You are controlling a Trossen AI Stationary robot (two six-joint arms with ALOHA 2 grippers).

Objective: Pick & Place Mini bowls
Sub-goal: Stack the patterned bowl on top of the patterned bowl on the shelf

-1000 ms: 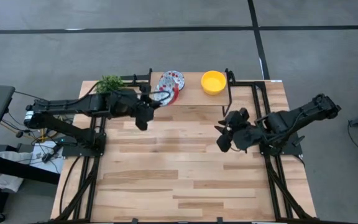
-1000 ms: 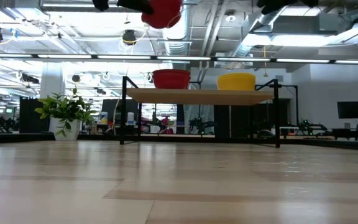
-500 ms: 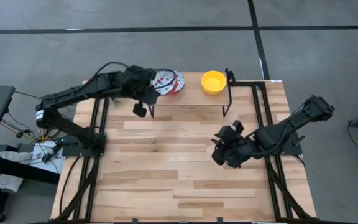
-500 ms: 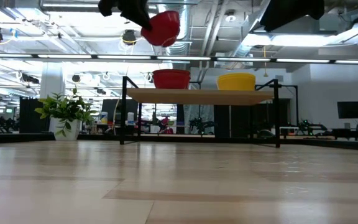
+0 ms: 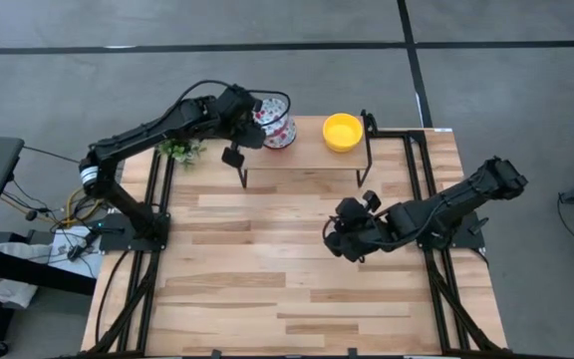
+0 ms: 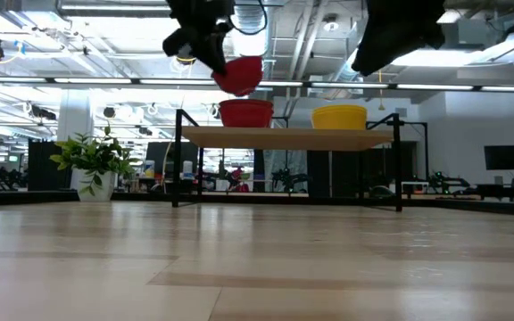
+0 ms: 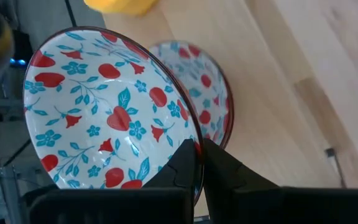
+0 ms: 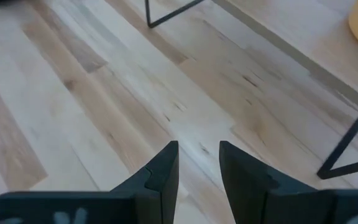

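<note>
My left gripper [image 7: 199, 152] is shut on a white bowl with a red-and-blue flower pattern [image 7: 104, 112], red outside [image 6: 239, 74]. It holds the bowl just above a second flowered bowl [image 7: 213, 99] that stands on the raised wooden shelf [image 5: 307, 155] at the table's far edge. A yellow bowl [image 5: 342, 131] stands on its base to the right on the same shelf. Over the bare middle-right of the table, my right gripper [image 8: 197, 163] is open with nothing between its fingers, also seen in the high view [image 5: 337, 239]. My left gripper pinches the held bowl's rim [image 7: 193, 142] between its two fingers, one inside the bowl and one outside. The fingers slant downward from the table's left. The bowl hangs tilted, clear of the shelf and of the bowl below it [image 6: 245, 113].
A small green potted plant [image 5: 179, 150] stands at the far left corner, beside the shelf's black frame [image 5: 243, 175]. Bare wooden table [image 5: 267, 279] stretches in front of the shelf toward the near edge.
My left gripper has carried the flowered bowl toward the far edge and a little to the right, until it hangs over the bowl on the shelf, and has turned on the way. My right gripper has sunk and gone toward the table's left, still open.
</note>
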